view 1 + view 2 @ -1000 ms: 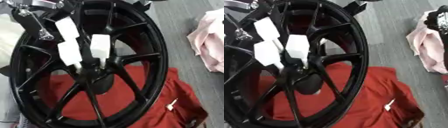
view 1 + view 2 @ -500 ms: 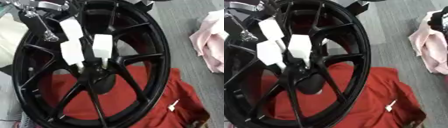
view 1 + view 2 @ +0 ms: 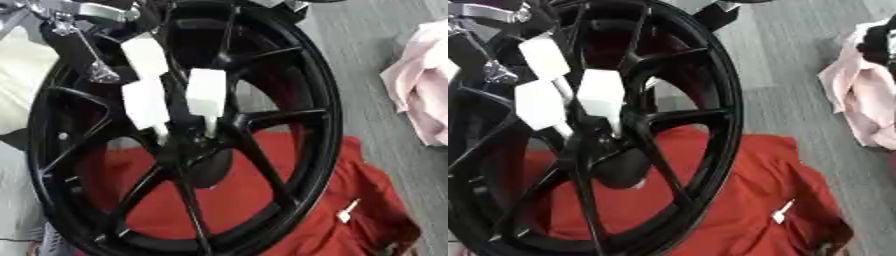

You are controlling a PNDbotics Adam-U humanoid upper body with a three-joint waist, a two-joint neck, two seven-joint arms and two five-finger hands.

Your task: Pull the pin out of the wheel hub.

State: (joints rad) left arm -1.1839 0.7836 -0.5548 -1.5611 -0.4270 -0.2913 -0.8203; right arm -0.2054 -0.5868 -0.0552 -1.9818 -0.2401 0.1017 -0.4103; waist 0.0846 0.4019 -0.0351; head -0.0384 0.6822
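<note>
The robot's left hand (image 3: 144, 95) reaches in over a black wheel (image 3: 297, 100) toward three white blocks at its hub (image 3: 188, 142), where a thin pale pin (image 3: 210, 127) shows just below one block. Whether the hand already grips one of the blocks cannot be told. The hand's silver linkage (image 3: 83, 45) enters from the upper left of the left eye view. The wheel is held face up above a crumpled red cloth (image 3: 359, 200) that bears a small white peg (image 3: 346, 212). The cloth lies on a grey carpet (image 3: 367, 55). A pink garment (image 3: 864, 100) is bunched at the right edge, well apart from the wheel. The right hand appears only in the right eye view.
</note>
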